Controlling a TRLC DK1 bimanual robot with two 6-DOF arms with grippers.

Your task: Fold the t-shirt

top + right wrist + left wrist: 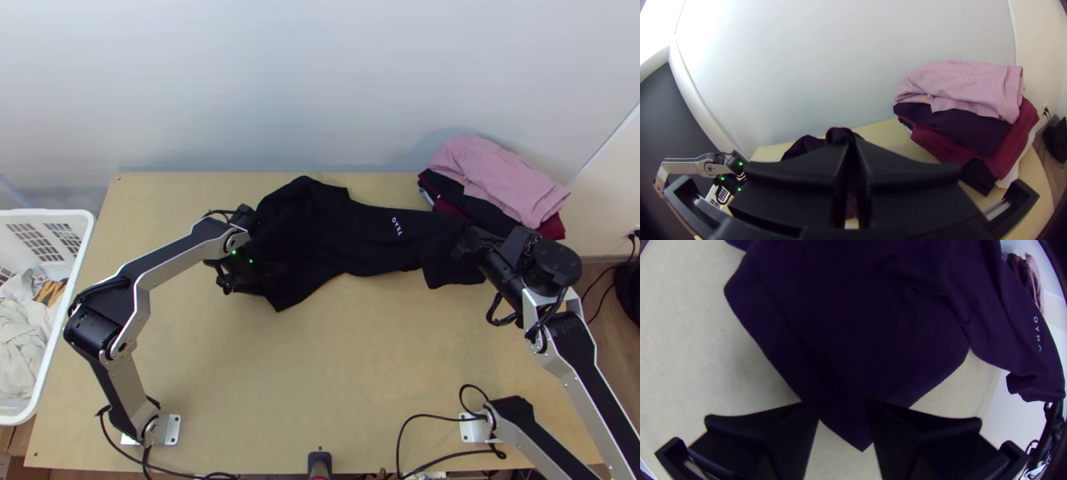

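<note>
From my station I see the black t-shirt [320, 232] crossing the upper middle of the top view, rumpled, broad at its left part and drawn out narrower toward the right, small white lettering on that narrower stretch. My left gripper [242, 262] is at the shirt's left side, its fingers parted, with a pointed corner of cloth showing in the gap between them in the left wrist view. My right gripper [470, 238] is clenched on the shirt's right end, holding it up by a pinch. A folded pile [500, 180], pink on top, sits at upper right; a white basket [70, 304] of laundry stands at the left edge.
</note>
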